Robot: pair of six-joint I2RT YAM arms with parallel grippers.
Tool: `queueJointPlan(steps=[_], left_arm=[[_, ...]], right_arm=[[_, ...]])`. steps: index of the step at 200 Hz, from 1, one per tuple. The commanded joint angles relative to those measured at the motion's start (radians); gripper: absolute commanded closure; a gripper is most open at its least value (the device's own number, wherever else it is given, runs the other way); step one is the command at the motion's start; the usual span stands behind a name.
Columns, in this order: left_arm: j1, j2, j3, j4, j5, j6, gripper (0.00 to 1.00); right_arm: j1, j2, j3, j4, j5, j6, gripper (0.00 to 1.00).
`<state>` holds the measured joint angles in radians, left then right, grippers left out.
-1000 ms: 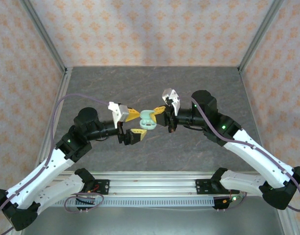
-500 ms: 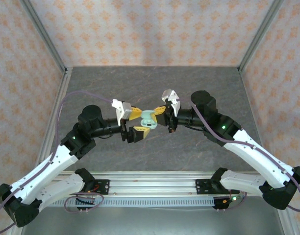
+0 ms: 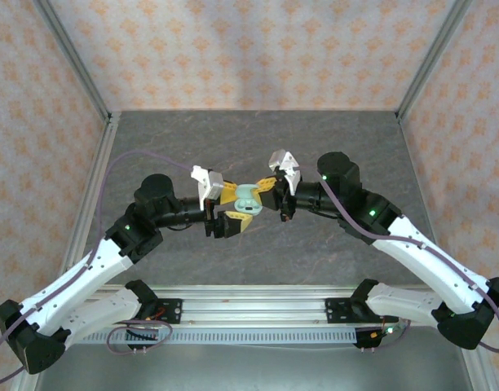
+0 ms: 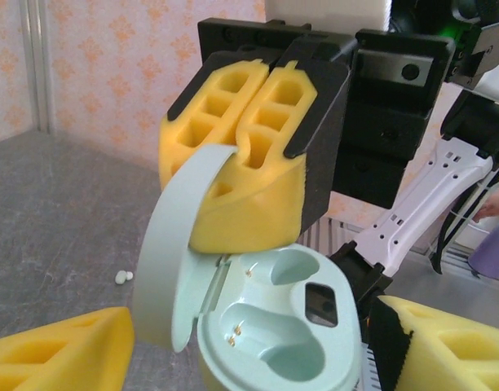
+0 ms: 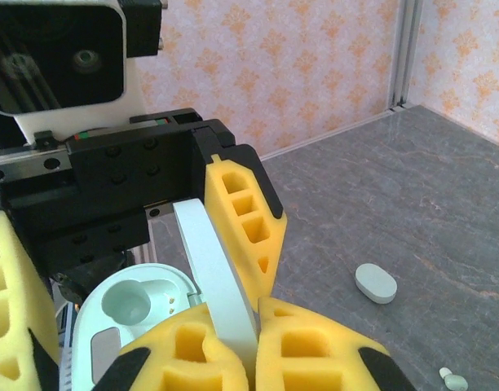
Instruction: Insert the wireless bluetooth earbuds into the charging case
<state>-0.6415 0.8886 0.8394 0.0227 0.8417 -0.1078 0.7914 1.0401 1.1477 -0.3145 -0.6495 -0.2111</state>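
The charging case (image 4: 290,334) is mint green and held above the table with its lid (image 4: 170,252) swung up. Both of its sockets are bare. My right gripper (image 5: 253,314) is shut on the lid (image 5: 217,269), its yellow pads pinching the lid's edge. My left gripper (image 4: 258,346) is open, one pad (image 4: 58,354) beside the lid and the other (image 4: 449,346) beside the case body, which sits between them. Two tiny whitish earbuds (image 5: 452,379) lie together on the grey table, also small and distant as earbuds (image 4: 121,277). From above, the case (image 3: 248,195) hangs between both grippers.
A closed mint oval case (image 5: 376,283) lies on the table past my right gripper. Patterned walls and metal frame posts (image 3: 78,77) enclose the grey table (image 3: 249,138). An aluminium rail (image 3: 249,305) runs along the near edge by the arm bases.
My left arm has slid right, bringing its jaws around the case, and they have narrowed somewhat. The right gripper has kept its hold on the lid and barely moved.
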Motion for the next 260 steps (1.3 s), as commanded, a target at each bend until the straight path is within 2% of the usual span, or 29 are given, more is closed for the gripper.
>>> queueJointPlan(steps=[1, 54, 90, 119, 135, 153, 210, 260], left_arm=[[-0.006, 0.006, 0.026, 0.05, 0.04, -0.012, 0.27], [-0.007, 0.015, 0.026, 0.035, 0.059, 0.002, 0.44], [-0.007, 0.009, 0.026, 0.03, 0.054, 0.017, 0.67], [-0.008, 0.003, 0.021, 0.022, 0.05, 0.031, 0.77], [-0.007, 0.0, 0.018, 0.017, 0.046, 0.034, 0.8], [-0.007, -0.004, 0.017, 0.005, 0.038, 0.041, 0.82], [-0.007, -0.027, 0.015, -0.052, -0.001, 0.059, 0.82], [-0.005, -0.034, 0.016, -0.117, -0.057, 0.068, 0.83]], right_arm=[[0.008, -0.02, -0.006, 0.026, 0.011, -0.025, 0.95], [0.008, -0.018, 0.0, 0.028, 0.004, -0.024, 0.95], [0.008, -0.017, -0.007, 0.032, -0.017, -0.018, 0.94], [0.008, -0.017, -0.011, 0.039, -0.033, -0.01, 0.89], [0.008, -0.017, -0.011, 0.042, -0.032, -0.004, 0.85], [0.008, -0.017, -0.011, 0.05, -0.033, 0.005, 0.74], [0.008, -0.026, 0.018, 0.027, -0.04, 0.052, 0.51], [0.008, -0.039, 0.084, -0.022, -0.004, 0.129, 0.46]])
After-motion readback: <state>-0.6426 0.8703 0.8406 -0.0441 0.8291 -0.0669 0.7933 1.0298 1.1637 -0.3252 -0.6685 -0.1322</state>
